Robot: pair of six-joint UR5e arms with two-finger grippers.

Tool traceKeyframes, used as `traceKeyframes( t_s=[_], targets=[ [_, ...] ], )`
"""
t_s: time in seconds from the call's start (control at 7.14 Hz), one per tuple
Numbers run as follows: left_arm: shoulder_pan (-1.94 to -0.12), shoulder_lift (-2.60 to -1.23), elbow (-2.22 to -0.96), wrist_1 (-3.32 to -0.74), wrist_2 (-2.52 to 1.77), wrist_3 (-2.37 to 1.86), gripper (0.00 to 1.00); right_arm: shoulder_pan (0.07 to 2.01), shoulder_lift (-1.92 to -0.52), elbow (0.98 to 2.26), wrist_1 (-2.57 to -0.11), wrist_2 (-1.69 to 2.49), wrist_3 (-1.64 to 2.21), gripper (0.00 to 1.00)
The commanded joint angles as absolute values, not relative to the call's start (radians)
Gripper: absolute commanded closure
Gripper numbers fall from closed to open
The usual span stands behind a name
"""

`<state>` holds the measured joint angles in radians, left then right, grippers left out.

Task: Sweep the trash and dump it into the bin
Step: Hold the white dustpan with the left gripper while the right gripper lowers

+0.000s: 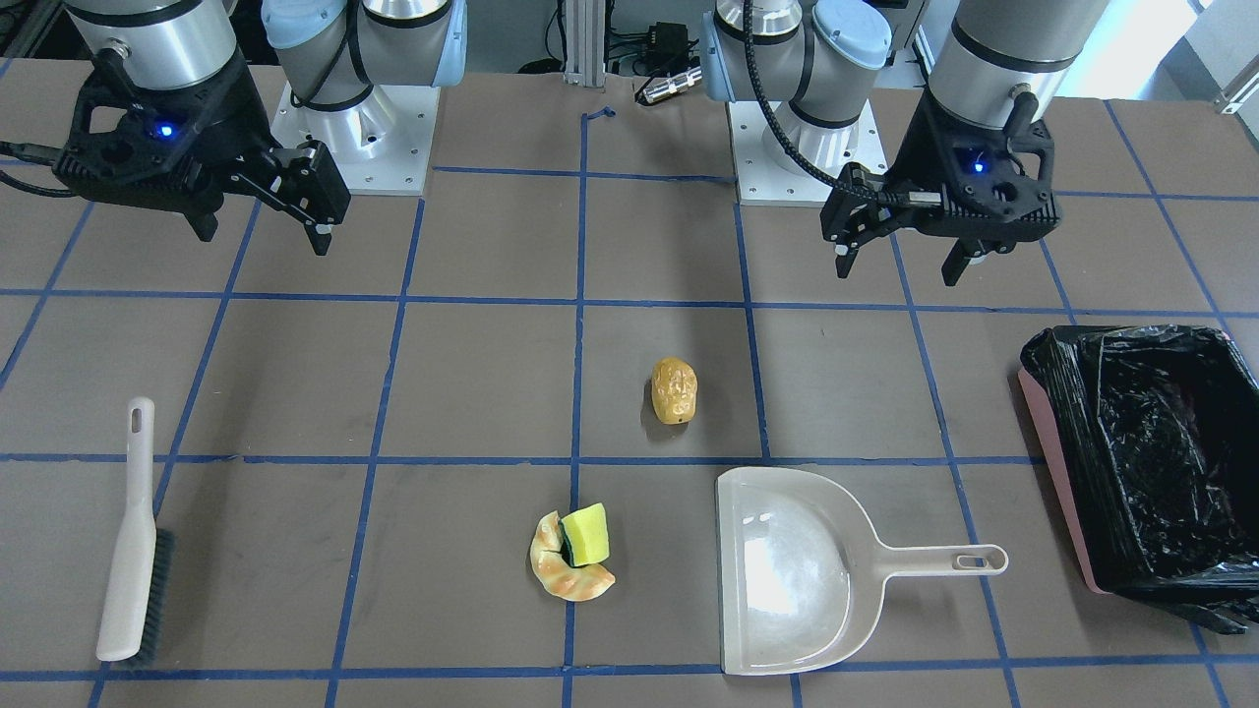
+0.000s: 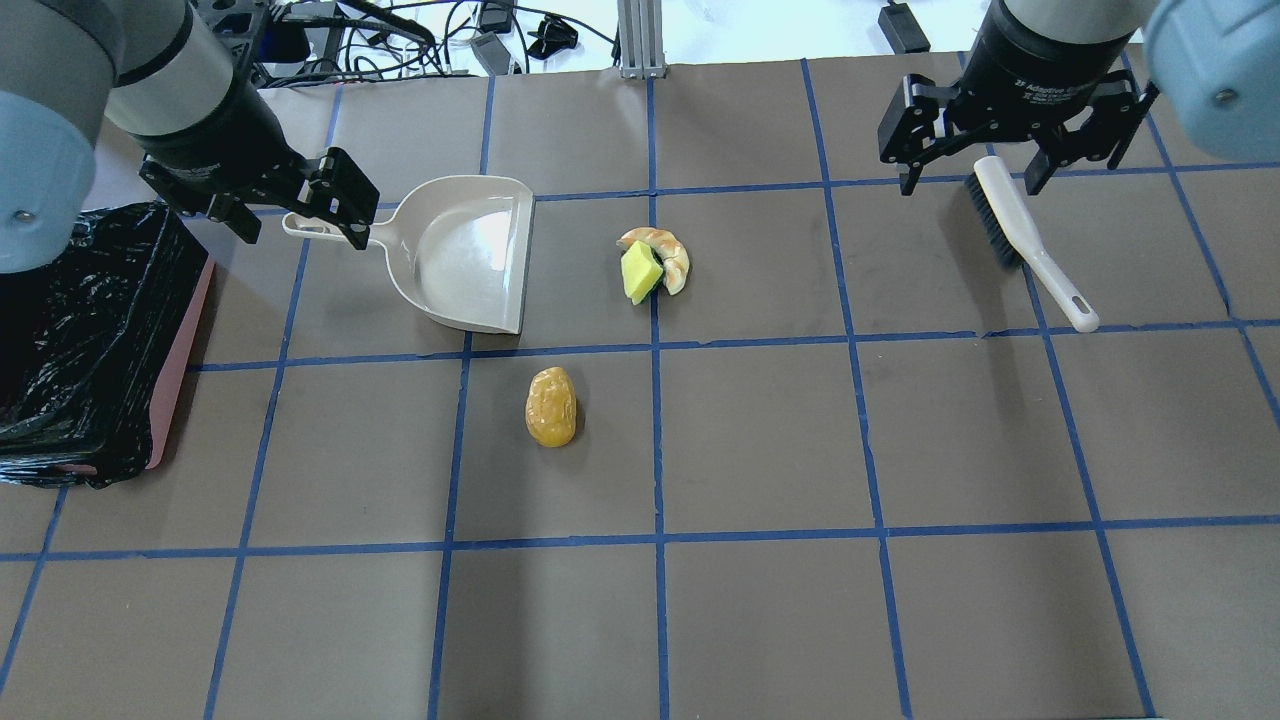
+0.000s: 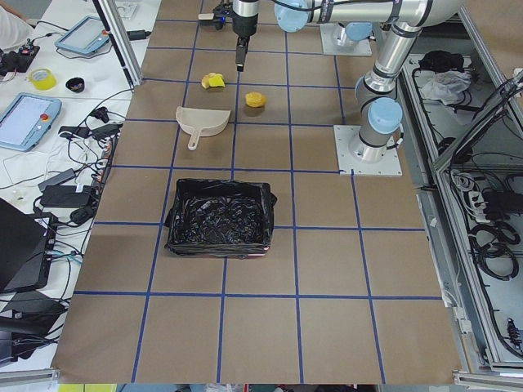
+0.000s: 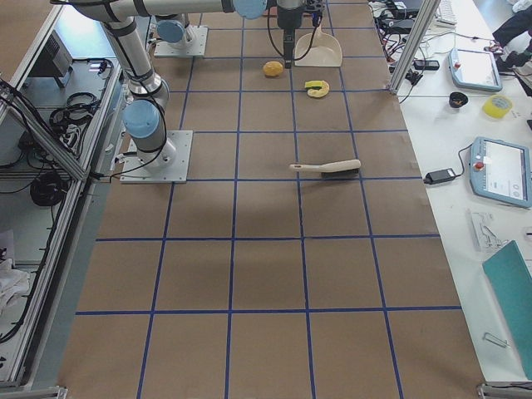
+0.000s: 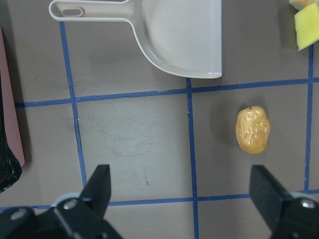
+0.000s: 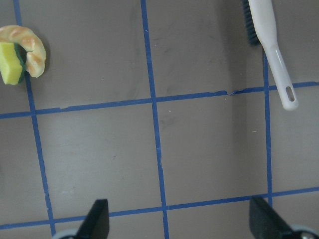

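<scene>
The trash lies mid-table: a golden-brown potato-like lump point(image 1: 674, 390) point(image 2: 551, 406), and a tan croissant point(image 1: 566, 582) point(image 2: 675, 255) with a yellow sponge point(image 1: 587, 534) point(image 2: 640, 272) resting on it. The pink bin point(image 1: 1050, 452) point(image 2: 182, 350), lined with black plastic, stands at the table's end on my left. My left gripper point(image 2: 300, 225) point(image 1: 900, 261) is open and empty, raised above bare table. My right gripper point(image 2: 975, 185) point(image 1: 266, 231) is open and empty, raised above bare table.
A beige dustpan point(image 2: 465, 250) point(image 1: 787, 570) lies between the bin and the croissant, its mouth towards the trash. A beige hand brush point(image 2: 1020, 235) point(image 1: 133, 551) with dark bristles lies on my right side. Blue tape lines grid the brown table.
</scene>
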<state>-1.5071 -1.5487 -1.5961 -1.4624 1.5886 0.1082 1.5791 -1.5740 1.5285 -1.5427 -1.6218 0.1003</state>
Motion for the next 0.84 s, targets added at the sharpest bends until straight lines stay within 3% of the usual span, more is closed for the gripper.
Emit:
traceKeyframes(
  t_s=[0.0,0.28,0.7],
  targets=[
    [-1.395,-1.563,-1.601,-1.439,1.582,-0.250,0.00,1.569,-1.566,1.531,-1.516,-1.615,0.101,0.00],
    [-1.347,-1.580,-1.609,-1.377,1.591,-0.536,0.00,1.556,-1.526,1.545,-1.535,-1.634,0.109,0.00],
    [-1.345,-1.606,-1.699,-1.348,1.585,-0.963,0.00,1.496,-1.361,1.548,-1.667,-1.663,0.014,0.00]
  ],
)
